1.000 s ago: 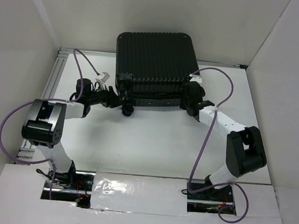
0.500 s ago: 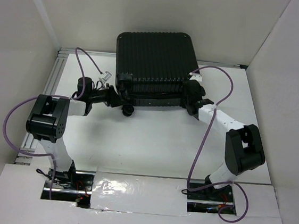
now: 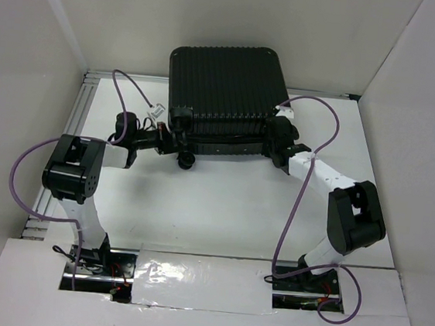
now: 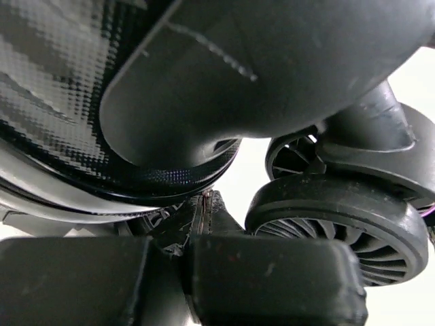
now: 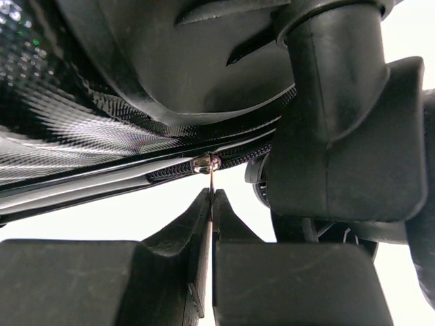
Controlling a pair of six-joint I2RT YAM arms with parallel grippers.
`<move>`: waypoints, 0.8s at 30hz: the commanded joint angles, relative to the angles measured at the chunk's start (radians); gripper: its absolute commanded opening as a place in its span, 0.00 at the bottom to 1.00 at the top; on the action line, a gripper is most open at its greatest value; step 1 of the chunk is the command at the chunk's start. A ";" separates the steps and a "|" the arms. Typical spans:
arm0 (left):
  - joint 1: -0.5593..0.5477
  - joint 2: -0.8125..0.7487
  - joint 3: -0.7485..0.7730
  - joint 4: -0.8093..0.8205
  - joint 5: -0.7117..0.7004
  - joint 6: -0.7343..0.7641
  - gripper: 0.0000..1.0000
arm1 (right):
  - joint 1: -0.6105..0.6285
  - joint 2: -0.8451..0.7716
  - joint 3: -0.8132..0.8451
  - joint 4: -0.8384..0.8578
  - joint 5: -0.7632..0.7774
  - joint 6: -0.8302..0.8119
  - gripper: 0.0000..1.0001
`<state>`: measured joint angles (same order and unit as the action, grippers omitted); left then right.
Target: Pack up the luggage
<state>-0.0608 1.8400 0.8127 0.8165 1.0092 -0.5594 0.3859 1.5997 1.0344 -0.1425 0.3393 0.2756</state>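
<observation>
Nearest my cameras, my left gripper [image 4: 204, 227] is pinched flat on the left zip tab [image 4: 204, 204], a thin metal strip beside a wheel [image 4: 336, 221] at the case's 7 o'clock corner. My right gripper [image 5: 211, 210] is likewise closed on the right zip tab [image 5: 211, 182], which hangs from its slider at the 5 o'clock corner. Beyond them the luggage [image 3: 225, 86] lies ribbed side up at 12 o'clock on the table [image 3: 212, 209], by the far edge. I judge the shell stiff, slick and too bulky to pinch, though probably light. The tabs, seam lip and wheel housings look like the only holds, and the tabs could slip. I can read no brand or writing.
</observation>
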 commanded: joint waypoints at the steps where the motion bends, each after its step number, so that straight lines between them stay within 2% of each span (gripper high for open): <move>1: 0.004 -0.025 0.031 0.017 -0.075 0.018 0.00 | -0.018 0.022 0.015 -0.017 0.040 0.002 0.00; 5: 0.025 -0.045 0.028 -0.091 -0.190 0.029 0.00 | -0.018 0.022 0.015 -0.026 0.072 0.034 0.00; 9: 0.068 -0.084 -0.027 -0.076 -0.199 -0.016 0.00 | -0.027 0.012 -0.022 -0.035 0.072 0.068 0.00; 16: 0.101 -0.128 -0.037 -0.148 -0.208 0.013 0.00 | -0.055 -0.006 -0.121 0.015 0.053 0.122 0.00; 24: 0.101 -0.169 -0.015 -0.220 -0.218 0.032 0.00 | -0.116 -0.115 -0.304 0.162 -0.084 0.212 0.00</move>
<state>0.0116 1.7206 0.7853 0.6174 0.8375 -0.5709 0.3344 1.5146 0.8223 0.0856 0.2394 0.4313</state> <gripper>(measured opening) 0.036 0.047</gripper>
